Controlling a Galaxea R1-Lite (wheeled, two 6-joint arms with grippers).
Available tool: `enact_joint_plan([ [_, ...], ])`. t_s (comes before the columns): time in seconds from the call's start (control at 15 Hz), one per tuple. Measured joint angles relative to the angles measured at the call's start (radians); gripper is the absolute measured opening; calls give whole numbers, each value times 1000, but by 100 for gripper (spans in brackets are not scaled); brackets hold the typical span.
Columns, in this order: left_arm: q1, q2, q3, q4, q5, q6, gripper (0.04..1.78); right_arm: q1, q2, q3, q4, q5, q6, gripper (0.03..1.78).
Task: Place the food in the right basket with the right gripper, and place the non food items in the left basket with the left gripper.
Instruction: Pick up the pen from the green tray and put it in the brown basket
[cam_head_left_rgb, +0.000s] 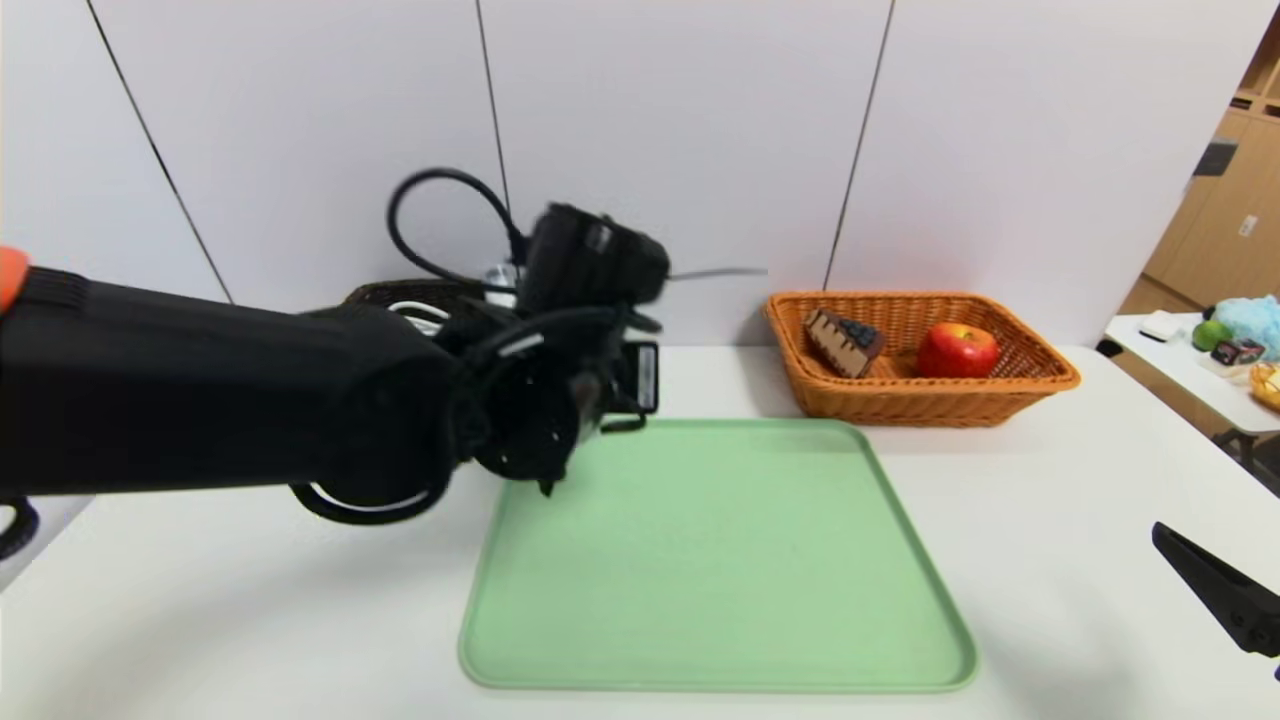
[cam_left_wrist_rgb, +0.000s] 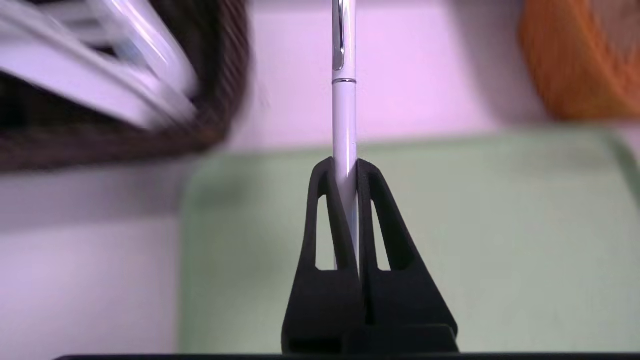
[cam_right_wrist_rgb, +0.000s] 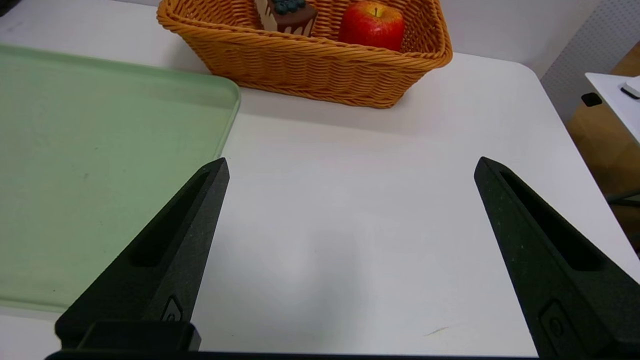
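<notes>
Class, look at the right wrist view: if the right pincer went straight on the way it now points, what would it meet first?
Probably the bare white table; the open right pincer angles down at it. Further along stands the orange basket, though depth is unclear.

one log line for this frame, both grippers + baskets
left gripper: shut on white pen, near dark basket | right gripper: open, idle over table | orange basket: cake slice, apple | green tray: bare

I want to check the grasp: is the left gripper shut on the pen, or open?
Shut. In the left wrist view the left gripper pinches the white pen between both fingertips, above the green tray.
</notes>
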Motion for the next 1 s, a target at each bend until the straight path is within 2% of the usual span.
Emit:
enact_joint_plan([
  [0.2, 243, -41, 43, -282, -22, 190, 6, 0, 0, 1, 0, 0, -7, 169],
  [0.27, 325, -42, 71, -375, -56, 258, 6, 0, 0, 1, 0, -1, -7, 169],
  [0.4, 432, -28, 126, -500, -149, 347, 6, 0, -1, 6, -1, -1, -8, 169],
  [0.67, 510, 41, 135, -523, -185, 359, 6, 0, -3, 8, -1, -2, -9, 169],
  [1.0, 545, 127, 90, -503, -189, 362, 6, 0, -17, 20, 10, -2, -8, 169],
])
